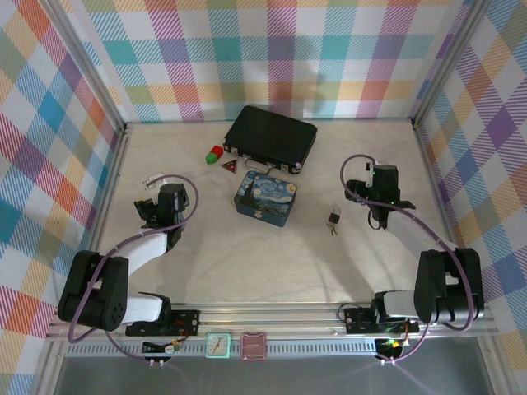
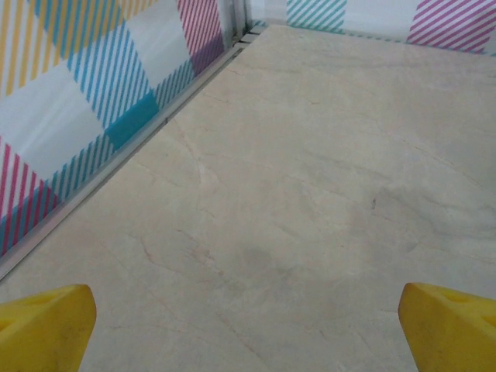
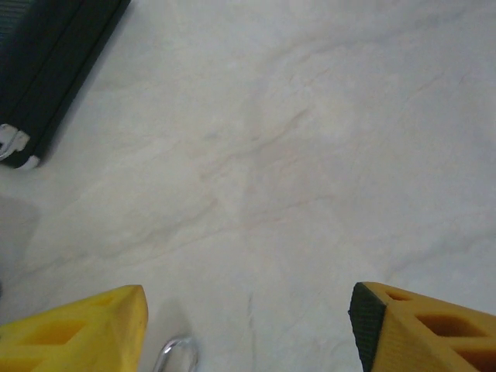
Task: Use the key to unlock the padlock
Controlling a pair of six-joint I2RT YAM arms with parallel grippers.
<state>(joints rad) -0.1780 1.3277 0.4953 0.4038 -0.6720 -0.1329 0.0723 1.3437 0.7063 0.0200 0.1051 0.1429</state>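
The pale desk (image 1: 247, 263) carries a black case (image 1: 272, 138) at the back, with a blue painted tin (image 1: 266, 198) just in front of it. The left tool (image 2: 248, 318) hangs released, well to the left. The right tool (image 3: 248, 325) stands spread, grasping nothing. Red and green blocks (image 1: 216, 153) sit beside the case. The padlock (image 1: 335, 216) lies between the tin and the right tool, with the key (image 1: 333, 231) at its near side.
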